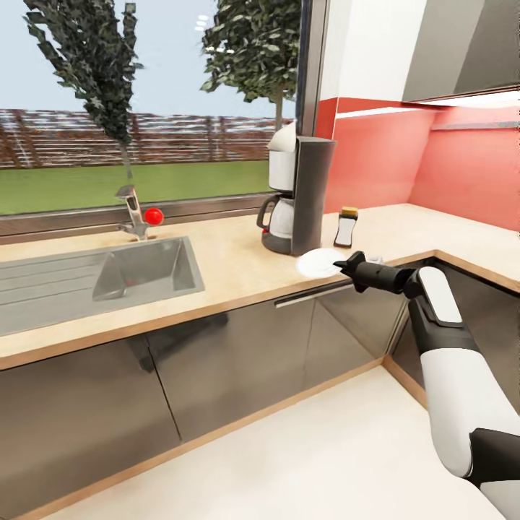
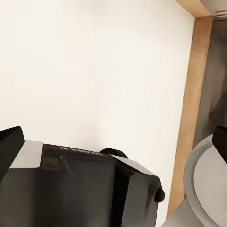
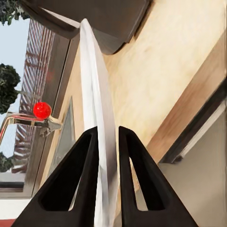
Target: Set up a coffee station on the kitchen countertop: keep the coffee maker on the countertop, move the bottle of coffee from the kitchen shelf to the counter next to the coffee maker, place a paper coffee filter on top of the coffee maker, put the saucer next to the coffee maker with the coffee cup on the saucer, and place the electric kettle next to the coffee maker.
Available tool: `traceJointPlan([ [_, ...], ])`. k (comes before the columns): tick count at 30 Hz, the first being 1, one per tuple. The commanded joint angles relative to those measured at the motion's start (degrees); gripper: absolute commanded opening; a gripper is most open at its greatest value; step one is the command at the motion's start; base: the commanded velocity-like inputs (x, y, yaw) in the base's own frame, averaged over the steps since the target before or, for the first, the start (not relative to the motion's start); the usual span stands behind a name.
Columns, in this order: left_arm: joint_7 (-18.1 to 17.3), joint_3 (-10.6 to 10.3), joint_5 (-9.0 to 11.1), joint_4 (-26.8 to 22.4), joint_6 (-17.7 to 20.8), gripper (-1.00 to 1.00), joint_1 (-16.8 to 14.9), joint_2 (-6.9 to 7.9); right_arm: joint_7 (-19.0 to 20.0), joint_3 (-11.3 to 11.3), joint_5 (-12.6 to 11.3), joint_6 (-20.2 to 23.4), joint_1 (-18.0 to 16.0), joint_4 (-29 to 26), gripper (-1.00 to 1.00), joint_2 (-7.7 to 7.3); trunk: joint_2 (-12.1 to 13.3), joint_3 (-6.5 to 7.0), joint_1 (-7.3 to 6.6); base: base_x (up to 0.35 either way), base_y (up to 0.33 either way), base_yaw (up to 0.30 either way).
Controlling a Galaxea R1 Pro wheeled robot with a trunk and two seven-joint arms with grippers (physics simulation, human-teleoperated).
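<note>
The kitchen countertop (image 1: 231, 267) is a light beige wood-grain slab that runs beneath the window and turns a corner at its right end, with glossy dark grey cabinet fronts below. A stainless sink (image 1: 144, 271) with a drainboard is set into its left part, and a chrome tap (image 1: 132, 209) with a red knob stands at the back edge behind the basin. Right of the sink, toward the back, stands the coffee maker (image 1: 297, 195), its white carafe facing the sink. Just beside it on the right stands the bottle of coffee (image 1: 346, 227). The saucer (image 1: 319, 262) is held in my right gripper over the front edge before the coffee maker; whether it touches the slab cannot be told.
</note>
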Motion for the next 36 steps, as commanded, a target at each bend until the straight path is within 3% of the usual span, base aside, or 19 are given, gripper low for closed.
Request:
traceJointPlan([
  [1, -0.17, -0.47, 0.52, 0.00, 0.15, 1.00, -0.02, 0.02, -0.49, -0.08, -0.74, 0.06, -0.04, -0.03, -1.00, 0.01, -0.02, -0.05, 0.01, 0.168, -0.113, -0.026],
  [24, -0.17, -0.44, 0.52, 0.03, 0.15, 1.00, -0.02, 0.02, -0.49, -0.08, -0.77, -0.01, -0.04, 0.94, -1.00, 0.04, -0.02, -0.05, 0.01, 0.132, -0.121, -0.003],
  [36, -0.15, -0.44, 0.52, 0.01, 0.15, 1.00, -0.02, 0.02, -0.43, -0.08, -0.91, 0.05, -0.04, 1.48, -1.00, 0.01, -0.02, -0.05, 0.01, 0.016, -0.016, 0.000],
])
